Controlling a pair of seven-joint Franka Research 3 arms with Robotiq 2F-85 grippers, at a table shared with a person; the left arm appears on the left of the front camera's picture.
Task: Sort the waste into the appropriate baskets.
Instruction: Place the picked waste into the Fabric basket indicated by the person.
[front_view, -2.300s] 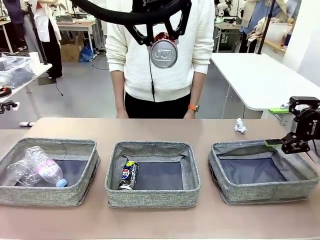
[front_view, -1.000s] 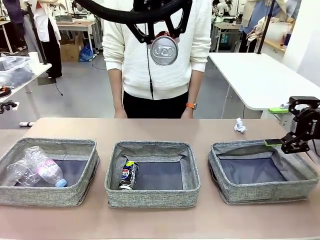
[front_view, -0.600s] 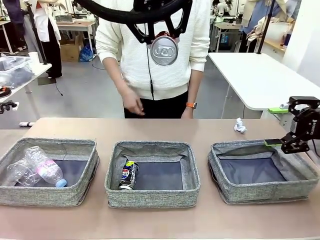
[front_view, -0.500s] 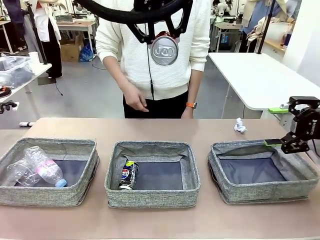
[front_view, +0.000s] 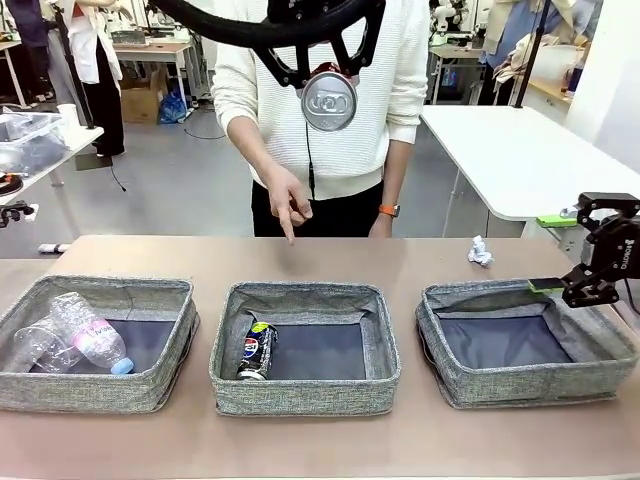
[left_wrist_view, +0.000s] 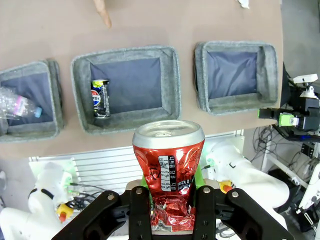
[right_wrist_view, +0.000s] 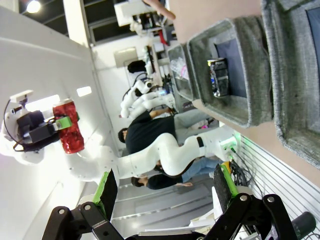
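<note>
My left gripper hangs high over the table's far middle, shut on the crushed red can, which the left wrist view shows pinched between the green pads. Directly below lie three grey baskets. The middle basket holds a dark logo can. A clear bottle and a clear cup lie in the left basket. The right basket has a bare bottom. My right gripper stands open at that basket's far right rim. A white paper wad lies on the table behind it.
A person stands at the far side, one hand lowered with its forefinger pointing at the table just behind the middle basket. Bare brown tabletop runs in front of the baskets. A white table stands at the back right.
The person's hand has come forward and down, and now points at the table behind the middle basket. Both arms have stayed put, the can still held high.
</note>
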